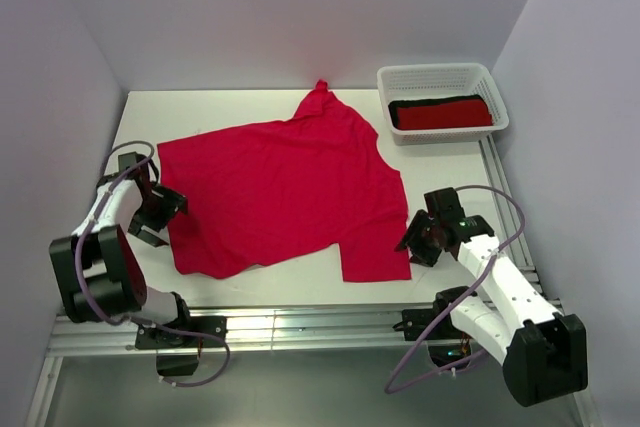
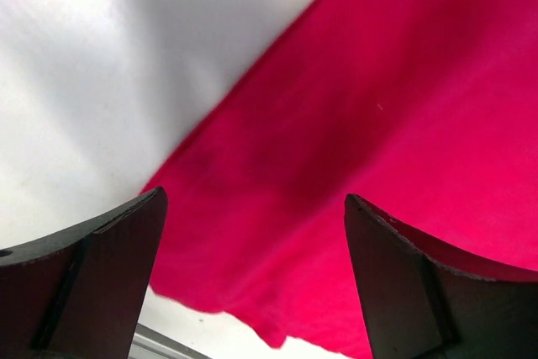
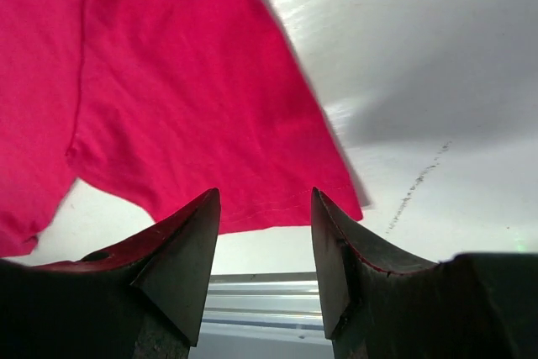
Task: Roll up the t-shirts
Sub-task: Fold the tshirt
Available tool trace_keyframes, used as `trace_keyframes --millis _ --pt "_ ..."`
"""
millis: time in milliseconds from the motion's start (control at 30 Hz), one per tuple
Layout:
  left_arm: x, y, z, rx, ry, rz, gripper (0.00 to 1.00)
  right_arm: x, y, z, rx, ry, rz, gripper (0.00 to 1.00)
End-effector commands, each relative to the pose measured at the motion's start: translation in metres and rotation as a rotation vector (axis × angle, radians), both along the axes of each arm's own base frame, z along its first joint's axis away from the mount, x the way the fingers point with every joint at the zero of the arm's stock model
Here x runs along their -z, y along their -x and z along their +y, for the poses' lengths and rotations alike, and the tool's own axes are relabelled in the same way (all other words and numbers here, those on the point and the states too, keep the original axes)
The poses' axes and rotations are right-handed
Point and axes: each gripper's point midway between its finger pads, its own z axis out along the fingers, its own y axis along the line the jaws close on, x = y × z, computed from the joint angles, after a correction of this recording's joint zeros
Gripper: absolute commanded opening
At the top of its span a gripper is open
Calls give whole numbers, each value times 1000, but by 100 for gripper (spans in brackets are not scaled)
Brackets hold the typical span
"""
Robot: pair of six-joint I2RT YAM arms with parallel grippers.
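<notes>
The bright crimson t-shirt [image 1: 285, 192] lies spread flat and unrolled in the middle of the white bench [image 1: 150, 117]. Its long axis runs roughly from 9 o'clock to 3 o'clock in the top view, slightly tilted. A small peak of cloth points to 12 o'clock, and a flap hangs toward 5 o'clock. At 2 o'clock, well apart from it, a white basket [image 1: 440, 75] holds a deep red rolled bundle [image 1: 445, 115] with a black one [image 1: 400, 107] beside it.

The left claw [image 1: 165, 219] sits at the shirt's 9 o'clock edge, jaws wide and empty. In its wrist view the cloth's edge runs between the fingers and the shirt fills the ground ahead, so the tee lies toward 3 o'clock from it. The right claw [image 1: 410, 235] sits just beside the 4 o'clock corner. Its jaws stand at a narrower gap with nothing between them, and the hem of the flap lies just ahead in its wrist view. Whether either claw touches the cloth cannot be told.

Both arms are about equally near, one at each end of the long axis. Rolling has probably not begun. The next move likely turns on each claw pinching its own edge, so the cloth folds or rolls evenly across that axis.
</notes>
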Motion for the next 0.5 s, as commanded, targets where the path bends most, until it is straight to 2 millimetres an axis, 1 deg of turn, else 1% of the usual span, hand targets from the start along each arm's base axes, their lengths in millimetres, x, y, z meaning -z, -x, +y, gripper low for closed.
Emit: trace_keyframes --millis 0,100,167,233,333,367,400,467 --pt "-5 -26 14 27 -56 -46 91 8 7 -8 7 41 36 54" --pt "12 -36 20 29 -64 9 91 17 17 -16 36 83 87 53" --pt "18 -43 22 26 -60 16 90 21 20 -18 45 90 98 52" --pt "26 -49 24 24 -56 30 90 27 24 -19 55 93 123 49" --pt "35 -57 29 23 -68 55 90 33 27 -22 74 111 153 47" --pt "37 -59 32 22 -77 64 90 34 27 -22 74 111 156 47" --pt "41 -65 33 27 -78 66 90 35 24 -21 81 107 149 46" --pt "46 -69 34 30 -77 76 90 37 24 -20 88 102 157 42"
